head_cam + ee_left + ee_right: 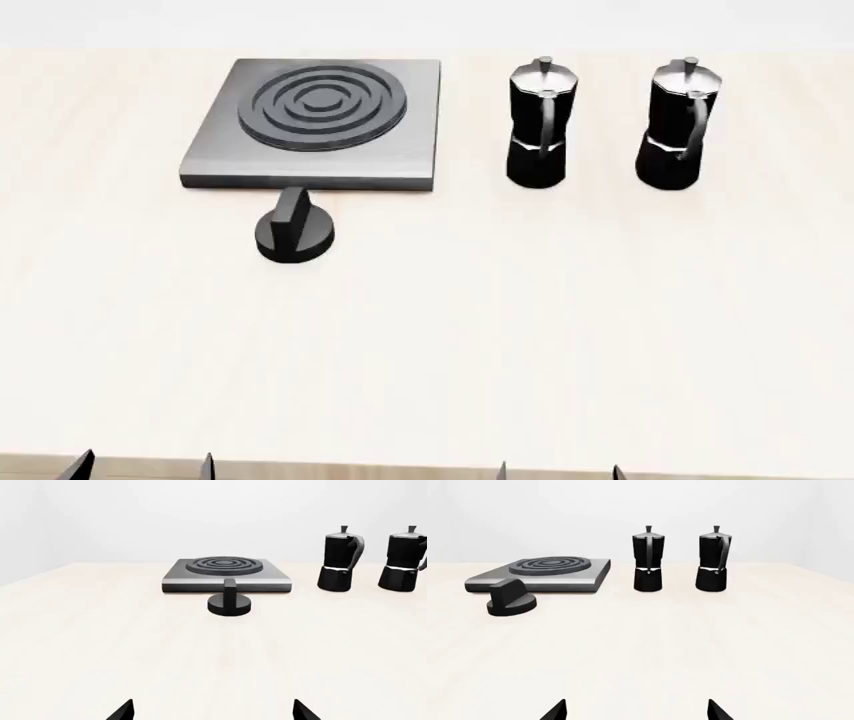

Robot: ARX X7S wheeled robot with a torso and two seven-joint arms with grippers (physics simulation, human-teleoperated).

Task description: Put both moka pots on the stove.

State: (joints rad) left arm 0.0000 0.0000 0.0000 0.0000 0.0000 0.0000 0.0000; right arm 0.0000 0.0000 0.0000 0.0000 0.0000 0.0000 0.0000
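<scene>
- Moka pots, 2 of them, stand upright on the pale table (427, 340) to the right of the stove (400, 160), so neither has been placed yet; judged from this layout, the whole task remains.
- Nearer pot (541, 125) sits just beside the stove's right edge without touching it; the farther pot (678, 125) stands apart from the first, further right.
- Both pots look identical: faceted black bodies, a narrow silver waist, a silver lid with a small knob, and a curved black handle. In the head view each handle faces the camera, toward the robot.
- Stove is a flat square of brushed grey metal with raised concentric rings in its middle; its burner is bare, with room that looks ample for 2 pots.
- A low round black knob (295, 230) with a ridge lies on the table just in front of the stove's front edge, and is no part of the job.
- Left gripper (212, 711) shows only 2 dark fingertips set wide apart, holding nothing, well short of the stove.
- Right gripper (636, 711) is likewise spread and carrying nothing, well short of the pots.
- My judgement: the right arm is better placed for the pots, and 2 separate pick-and-place moves are still ahead.
</scene>
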